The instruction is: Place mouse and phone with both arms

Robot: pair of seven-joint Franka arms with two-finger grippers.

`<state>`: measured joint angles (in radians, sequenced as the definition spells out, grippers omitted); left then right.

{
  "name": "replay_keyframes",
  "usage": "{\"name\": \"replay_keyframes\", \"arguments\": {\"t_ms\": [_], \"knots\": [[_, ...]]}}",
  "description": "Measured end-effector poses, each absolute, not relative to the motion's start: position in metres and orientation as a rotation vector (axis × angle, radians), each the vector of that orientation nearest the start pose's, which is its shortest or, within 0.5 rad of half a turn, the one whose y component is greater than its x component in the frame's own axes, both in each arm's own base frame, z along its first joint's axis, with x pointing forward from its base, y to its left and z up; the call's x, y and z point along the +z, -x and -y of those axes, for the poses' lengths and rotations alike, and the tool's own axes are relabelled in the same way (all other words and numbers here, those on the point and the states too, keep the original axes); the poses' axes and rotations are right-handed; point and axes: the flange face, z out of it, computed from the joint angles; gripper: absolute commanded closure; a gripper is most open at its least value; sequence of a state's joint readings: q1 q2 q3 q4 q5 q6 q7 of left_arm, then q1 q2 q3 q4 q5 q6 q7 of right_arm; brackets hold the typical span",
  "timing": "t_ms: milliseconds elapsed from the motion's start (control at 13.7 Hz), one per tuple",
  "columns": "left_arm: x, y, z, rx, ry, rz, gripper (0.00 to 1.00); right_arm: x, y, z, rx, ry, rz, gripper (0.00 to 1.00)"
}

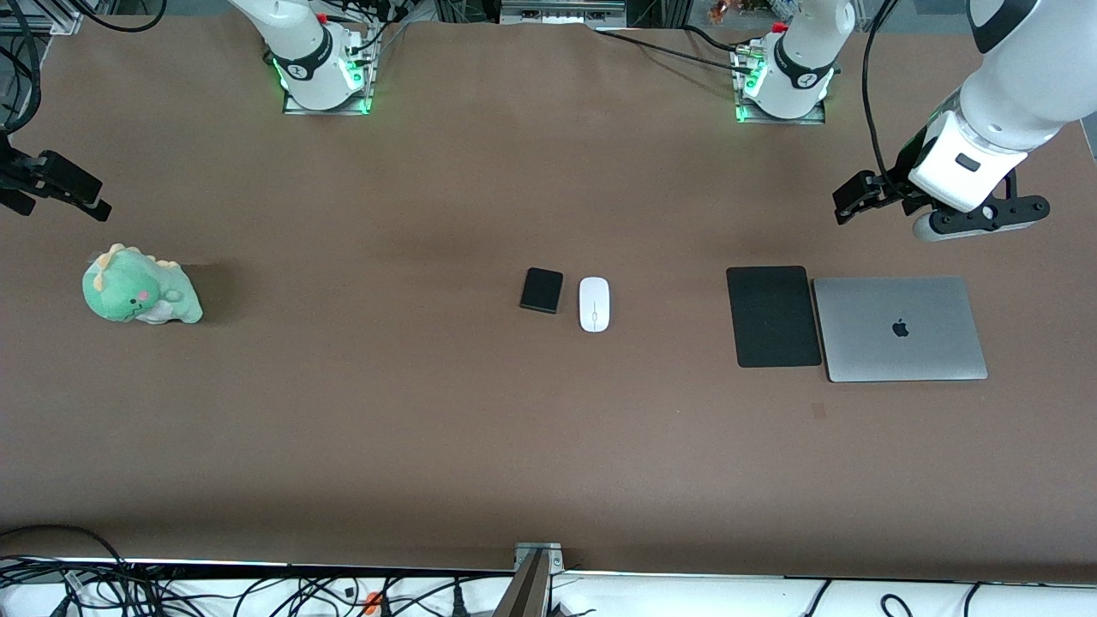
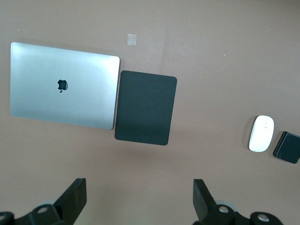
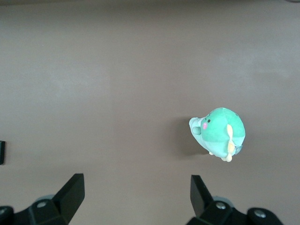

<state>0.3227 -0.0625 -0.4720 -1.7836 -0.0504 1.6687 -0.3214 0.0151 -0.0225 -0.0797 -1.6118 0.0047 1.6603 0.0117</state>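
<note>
The white oval mouse [image 1: 594, 303] lies on the brown table near its middle. The small black phone [image 1: 542, 290] lies right beside it, toward the right arm's end. Both also show in the left wrist view, the mouse [image 2: 261, 133] and the phone [image 2: 287, 147]. My left gripper [image 1: 857, 199] hangs open and empty in the air over bare table at the left arm's end, close to the mat and laptop; its fingers are wide apart in the left wrist view [image 2: 139, 197]. My right gripper [image 1: 56, 184] hangs open and empty [image 3: 136, 197] over the right arm's end of the table.
A large flat black mat [image 1: 773, 315] and a closed silver laptop [image 1: 900, 328] lie side by side toward the left arm's end. A green plush dinosaur [image 1: 137, 287] sits toward the right arm's end and also shows in the right wrist view [image 3: 220, 132]. Cables run along the table's near edge.
</note>
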Motion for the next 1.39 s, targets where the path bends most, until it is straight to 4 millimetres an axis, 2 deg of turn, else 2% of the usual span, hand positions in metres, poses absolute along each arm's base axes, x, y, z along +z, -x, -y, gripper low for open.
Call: {"name": "replay_keyframes", "arguments": {"t_ms": [1096, 1388], "knots": [[0.576, -0.529, 0.092, 0.057, 3.136, 0.282, 0.00, 0.625, -0.555, 0.035, -0.109, 3.132, -0.117, 0.00], [0.575, -0.529, 0.092, 0.065, 3.135, 0.282, 0.00, 0.620, -0.557, 0.019, -0.092, 3.133, -0.074, 0.00]]}}
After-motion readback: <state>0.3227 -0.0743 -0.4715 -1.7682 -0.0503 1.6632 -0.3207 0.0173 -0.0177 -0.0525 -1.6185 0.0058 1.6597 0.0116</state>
